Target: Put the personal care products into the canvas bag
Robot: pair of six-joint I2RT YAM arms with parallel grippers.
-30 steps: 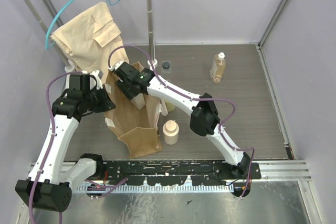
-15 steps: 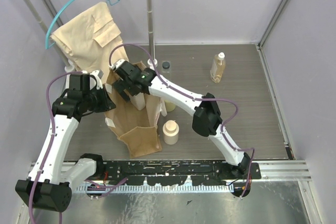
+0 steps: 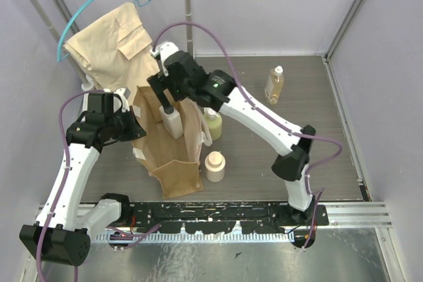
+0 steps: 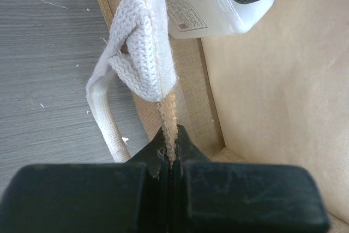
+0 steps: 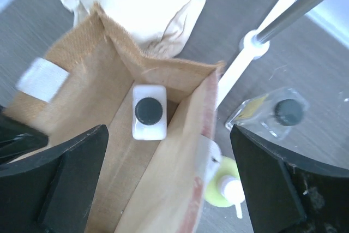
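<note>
Top external view showed the left gripper [image 3: 134,127] pinched shut on the left rim of the canvas bag [image 3: 175,170], holding it upright. Inside stood the white bottle [image 3: 173,122] with its dark cap. The right gripper [image 3: 165,94] hung above it, fingers spread wide and empty. One product of five seemed done. Right of the bag, four waited outside: the clear bottle [image 3: 209,83] far, the yellow-green bottle [image 3: 212,123] just beside, the squat cream bottle [image 3: 214,166] near, and the amber bottle [image 3: 274,85] well apart.
</note>
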